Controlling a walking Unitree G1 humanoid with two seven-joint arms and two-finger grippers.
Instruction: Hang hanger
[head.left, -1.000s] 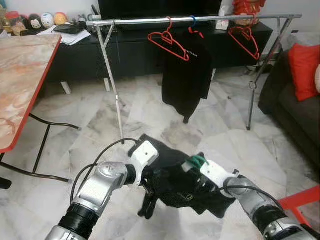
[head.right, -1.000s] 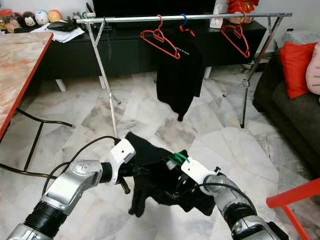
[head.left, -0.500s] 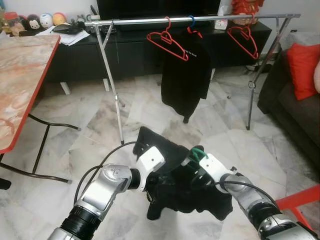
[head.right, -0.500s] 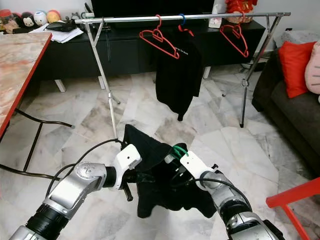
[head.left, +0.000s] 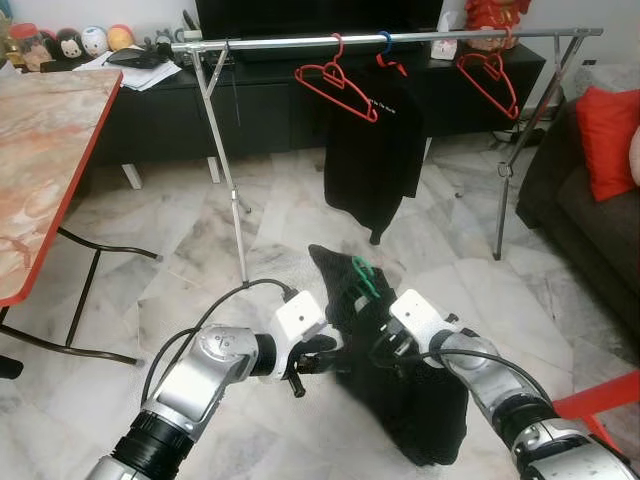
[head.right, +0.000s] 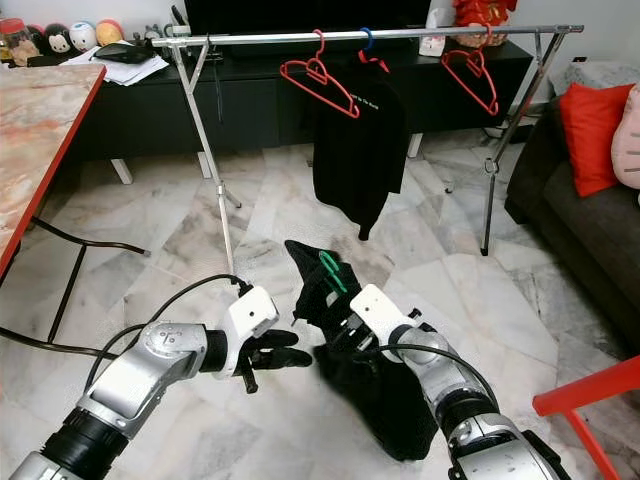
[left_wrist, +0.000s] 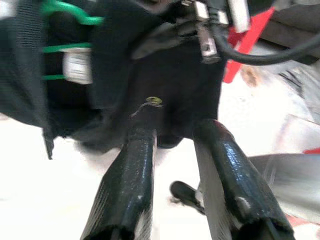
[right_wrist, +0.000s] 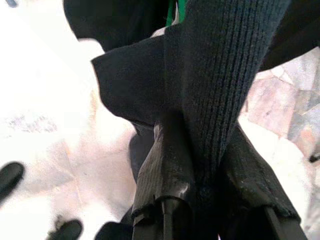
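A black knit garment (head.left: 420, 395) on a green hanger (head.left: 364, 277) hangs low over the floor, in front of the silver clothes rack (head.left: 400, 40). My right gripper (head.left: 386, 350) is shut on the garment's fabric just under the hanger; in the right wrist view its fingers (right_wrist: 167, 150) pinch the knit cloth (right_wrist: 220, 75). My left gripper (head.left: 322, 353) is open beside the garment, to its left, holding nothing. In the left wrist view its two fingers (left_wrist: 135, 165) stand apart with the garment (left_wrist: 175, 85) beyond them. The rack carries two red hangers (head.left: 340, 85) and a black shirt (head.left: 372, 150).
A marble-topped table with a red edge (head.left: 50, 130) stands at the left. A dark sofa (head.left: 590, 220) with a red cushion (head.left: 610, 130) is at the right, and a red frame (head.left: 600, 400) at the lower right. A black console (head.left: 150, 110) runs behind the rack.
My left gripper has let go of the garment. My right gripper has turned the garment upright, so the hanger rose and the cloth now hangs down.
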